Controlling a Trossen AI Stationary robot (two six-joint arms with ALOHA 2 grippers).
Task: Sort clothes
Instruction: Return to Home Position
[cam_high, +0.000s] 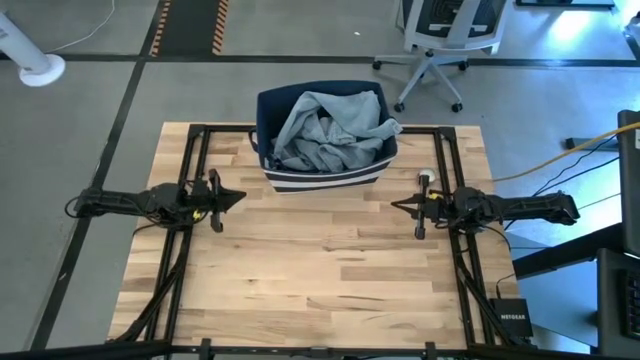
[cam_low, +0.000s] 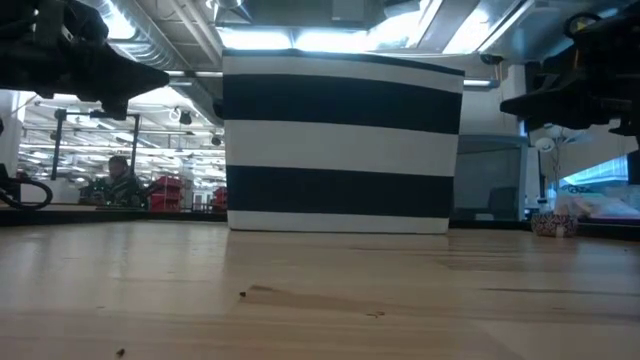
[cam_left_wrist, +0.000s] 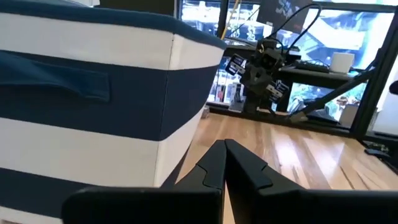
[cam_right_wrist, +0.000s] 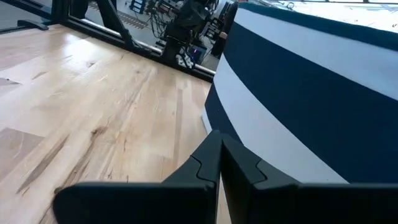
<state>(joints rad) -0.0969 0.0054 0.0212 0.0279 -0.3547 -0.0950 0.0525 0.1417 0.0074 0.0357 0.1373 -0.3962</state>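
The clothes (cam_high: 330, 130) show as a light grey-blue heap piled inside the navy bin with white stripes (cam_high: 322, 175), which stands on the table's far middle. My left gripper (cam_high: 240, 198) hangs shut above the table at the left, pointing level toward the right, with nothing in it. My right gripper (cam_high: 394, 206) hangs shut at the right, pointing level toward the left, also holding nothing. In each wrist view the shut fingers (cam_left_wrist: 224, 149) (cam_right_wrist: 219, 140) point past a side of the bin (cam_left_wrist: 93, 93) (cam_right_wrist: 311, 93).
Bare wooden tabletop (cam_high: 320, 280) lies between and in front of the two arms. A black frame (cam_high: 190, 135) runs along the table's edges. An office chair (cam_high: 440, 40) stands on the floor beyond the far edge. In the low view a person (cam_low: 120, 180) sits far off in the room.
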